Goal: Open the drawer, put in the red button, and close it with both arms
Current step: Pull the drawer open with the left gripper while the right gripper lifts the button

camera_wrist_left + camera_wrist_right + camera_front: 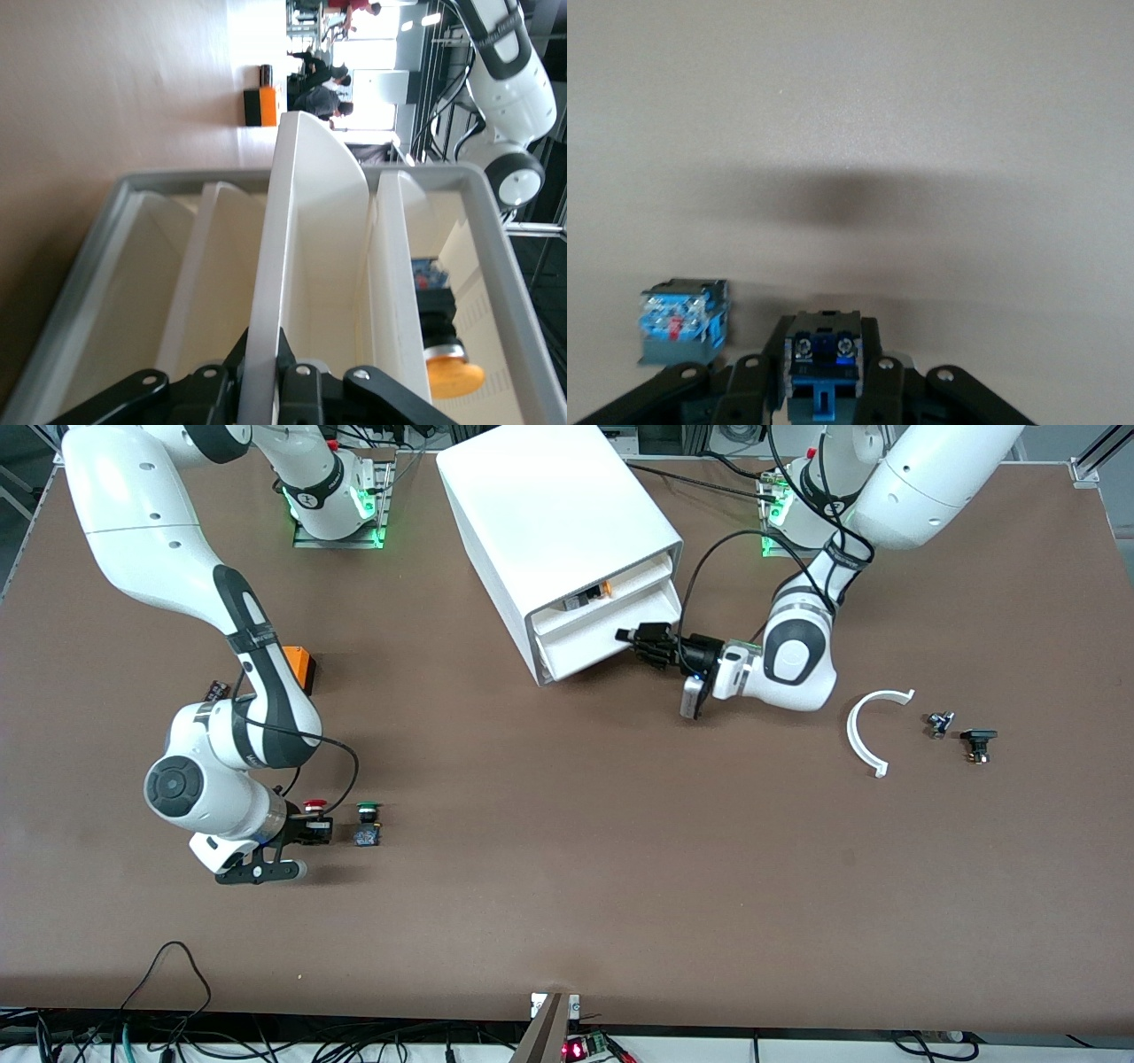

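The white cabinet [549, 522] stands toward the robots' end of the table. Its second-tier drawer [594, 638] sticks out a little, under the top tier with the orange-black part [592, 593]. My left gripper [638, 642] is shut on the drawer's front lip, which shows as a white wall [297, 248] between the fingers [292, 376]. My right gripper [310, 831] is low over the table, toward the right arm's end, shut on the red button [313, 807]. The button's blue base [824, 354] shows between the fingers. The green-capped twin [368, 824] stands beside it; its base [682, 320] also shows in the right wrist view.
An orange block [301, 666] and a small dark part [217, 689] lie by the right arm. A white curved piece [864, 735] and two small black parts [939, 724] [978, 744] lie toward the left arm's end. The orange part [454, 372] sits in the top tier.
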`<state>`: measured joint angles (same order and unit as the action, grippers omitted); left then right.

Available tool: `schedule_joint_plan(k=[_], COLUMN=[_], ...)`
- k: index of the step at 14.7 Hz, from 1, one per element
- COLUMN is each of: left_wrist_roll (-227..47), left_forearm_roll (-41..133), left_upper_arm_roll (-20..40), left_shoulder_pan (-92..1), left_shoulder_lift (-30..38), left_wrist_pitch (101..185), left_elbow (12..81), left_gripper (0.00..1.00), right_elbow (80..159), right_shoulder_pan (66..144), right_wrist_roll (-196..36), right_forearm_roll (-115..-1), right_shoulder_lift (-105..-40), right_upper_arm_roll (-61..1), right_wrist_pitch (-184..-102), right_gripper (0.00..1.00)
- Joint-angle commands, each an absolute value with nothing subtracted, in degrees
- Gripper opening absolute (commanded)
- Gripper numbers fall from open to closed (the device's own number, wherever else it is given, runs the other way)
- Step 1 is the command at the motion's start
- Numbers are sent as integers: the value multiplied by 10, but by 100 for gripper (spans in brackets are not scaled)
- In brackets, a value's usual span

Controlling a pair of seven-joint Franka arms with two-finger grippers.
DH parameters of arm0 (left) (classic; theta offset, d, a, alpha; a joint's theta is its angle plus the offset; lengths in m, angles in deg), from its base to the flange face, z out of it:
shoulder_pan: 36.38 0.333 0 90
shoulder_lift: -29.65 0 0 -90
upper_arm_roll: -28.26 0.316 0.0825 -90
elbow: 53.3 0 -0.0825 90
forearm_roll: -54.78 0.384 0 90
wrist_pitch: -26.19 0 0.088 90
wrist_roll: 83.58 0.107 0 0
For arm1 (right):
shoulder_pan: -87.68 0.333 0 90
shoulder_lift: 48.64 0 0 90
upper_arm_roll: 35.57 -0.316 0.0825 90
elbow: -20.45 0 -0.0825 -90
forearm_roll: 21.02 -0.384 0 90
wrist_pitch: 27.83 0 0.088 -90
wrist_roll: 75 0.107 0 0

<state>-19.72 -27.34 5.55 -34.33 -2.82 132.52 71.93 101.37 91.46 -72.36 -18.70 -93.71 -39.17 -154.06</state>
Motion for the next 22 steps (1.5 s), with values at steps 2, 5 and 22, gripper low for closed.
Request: schedule_joint_plan(k=[2, 5, 22], left_wrist_roll=[-192, -200, -533], left_forearm_roll=[-278, -240, -9], left_upper_arm_roll=[80, 105, 116], left_shoulder_pan=[-343, -345, -286], left_shoulder_lift=[-75, -86, -1], left_wrist_pitch=[1330, 1330, 1245], left_elbow=[662, 627, 484], left_gripper=[0, 0, 100], right_elbow=[928, 862, 777], right_shoulder_pan=[920, 947, 1164], right_wrist_roll=[-698, -641, -99], right_forearm_roll=[-186, -185, -190], right_shoulder_lift=[-929, -928, -878], right_upper_arm_roll=[-398, -394, -397], right_wrist_pitch=[-1410, -1305, -1176], right_gripper=[0, 0, 0])
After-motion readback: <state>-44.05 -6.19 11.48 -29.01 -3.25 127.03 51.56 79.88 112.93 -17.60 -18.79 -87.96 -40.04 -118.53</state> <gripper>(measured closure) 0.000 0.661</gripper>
